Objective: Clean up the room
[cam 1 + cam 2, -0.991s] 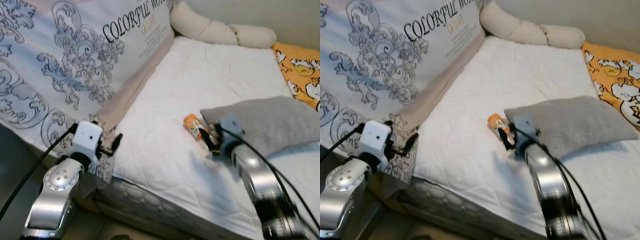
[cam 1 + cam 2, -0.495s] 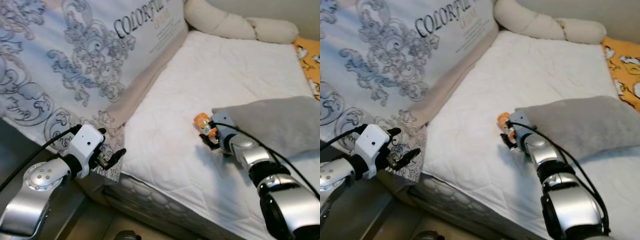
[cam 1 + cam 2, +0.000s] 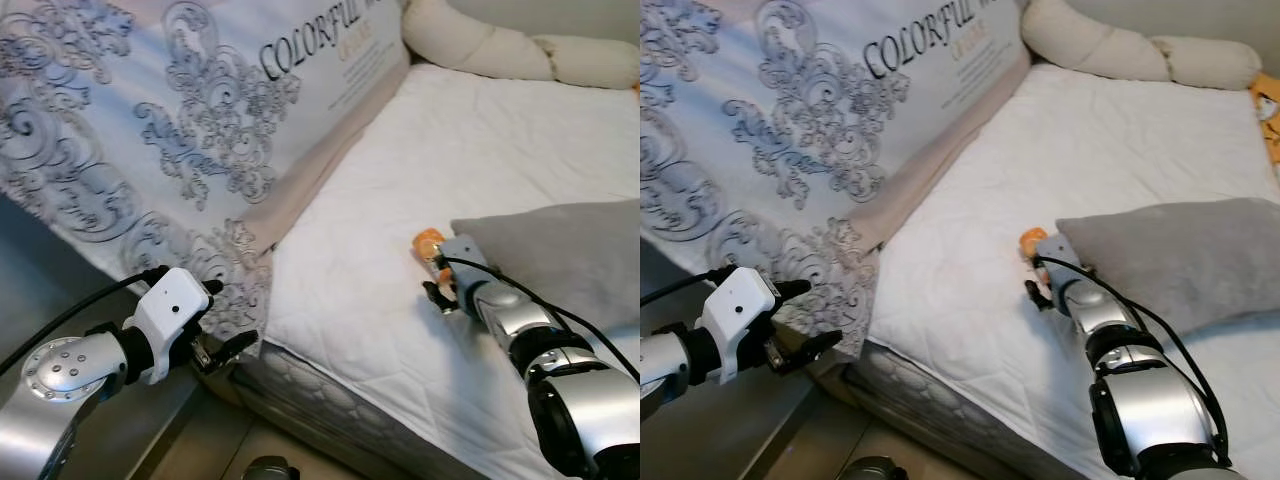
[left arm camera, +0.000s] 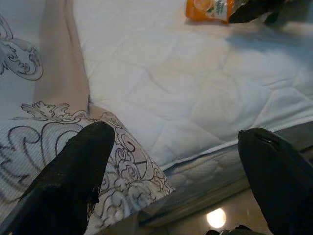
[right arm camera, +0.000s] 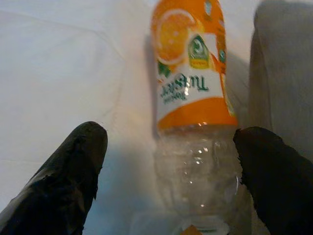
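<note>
Step in hand, by my reading: picking up the bottle as litter from the bed. The bottle lies on its side on the white sheet, just beside the near corner of the grey pillow; its orange label is at the far end and its clear part is toward the robot.

The right hand is at the bottle, fingers spread and released, one finger on the open sheet, the other against the pillow's edge. Nothing is gripped yet. The next move calls for easing forward so the fingers straddle the clear body, then clenching.

The pillow crowds one finger and may get pinched with the bottle.

The left hand hangs released off the bed's near edge, by the patterned quilt. A long cream bolster lies beyond the pillow, at the bed's far end.
</note>
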### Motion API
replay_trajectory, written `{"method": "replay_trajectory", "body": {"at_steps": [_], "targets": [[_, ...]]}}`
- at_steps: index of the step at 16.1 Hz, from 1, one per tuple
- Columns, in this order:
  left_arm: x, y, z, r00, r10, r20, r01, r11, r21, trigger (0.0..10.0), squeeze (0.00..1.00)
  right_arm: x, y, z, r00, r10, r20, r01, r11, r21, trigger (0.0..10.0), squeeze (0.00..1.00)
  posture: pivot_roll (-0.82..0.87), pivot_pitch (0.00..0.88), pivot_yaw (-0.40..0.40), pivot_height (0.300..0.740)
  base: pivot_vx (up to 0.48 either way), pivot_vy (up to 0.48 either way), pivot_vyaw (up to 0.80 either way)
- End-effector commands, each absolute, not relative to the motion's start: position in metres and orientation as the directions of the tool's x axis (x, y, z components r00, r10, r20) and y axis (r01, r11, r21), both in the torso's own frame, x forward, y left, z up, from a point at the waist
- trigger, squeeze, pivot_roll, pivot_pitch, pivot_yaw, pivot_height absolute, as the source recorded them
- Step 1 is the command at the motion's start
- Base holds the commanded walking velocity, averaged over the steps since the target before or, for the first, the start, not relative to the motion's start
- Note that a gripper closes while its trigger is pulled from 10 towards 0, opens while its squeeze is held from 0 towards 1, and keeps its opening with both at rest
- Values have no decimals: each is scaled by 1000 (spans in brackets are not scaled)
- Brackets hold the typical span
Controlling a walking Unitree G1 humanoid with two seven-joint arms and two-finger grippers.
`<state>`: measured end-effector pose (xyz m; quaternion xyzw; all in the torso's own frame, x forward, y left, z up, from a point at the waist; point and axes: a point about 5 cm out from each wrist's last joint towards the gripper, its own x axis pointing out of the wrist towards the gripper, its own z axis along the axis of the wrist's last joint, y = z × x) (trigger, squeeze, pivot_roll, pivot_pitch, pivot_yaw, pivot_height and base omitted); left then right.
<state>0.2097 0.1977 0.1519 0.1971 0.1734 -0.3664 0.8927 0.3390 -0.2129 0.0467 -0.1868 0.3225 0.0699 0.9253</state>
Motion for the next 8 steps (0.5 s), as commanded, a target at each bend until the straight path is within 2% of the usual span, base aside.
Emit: {"method": "replay_trajectory", "body": {"at_steps": [1, 5, 8], "targets": [[207, 201, 158, 669, -583, -461, 725, 649, 231, 10000, 941, 336, -221, 45, 783, -25, -622, -221, 923, -315, 10000, 0, 347, 0, 72, 740, 0, 0, 0], [199, 199, 163, 643, -599, -478, 747, 628, 218, 10000, 945, 330, -236, 41, 766, -111, -634, -110, 948, -299, 10000, 0, 377, 0, 74, 740, 0, 0, 0], [196, 200, 164, 638, -596, -488, 749, 628, 211, 10000, 941, 321, -234, 31, 730, -41, -682, -114, 977, -181, 10000, 0, 388, 8, 71, 740, 0, 0, 0]]}}
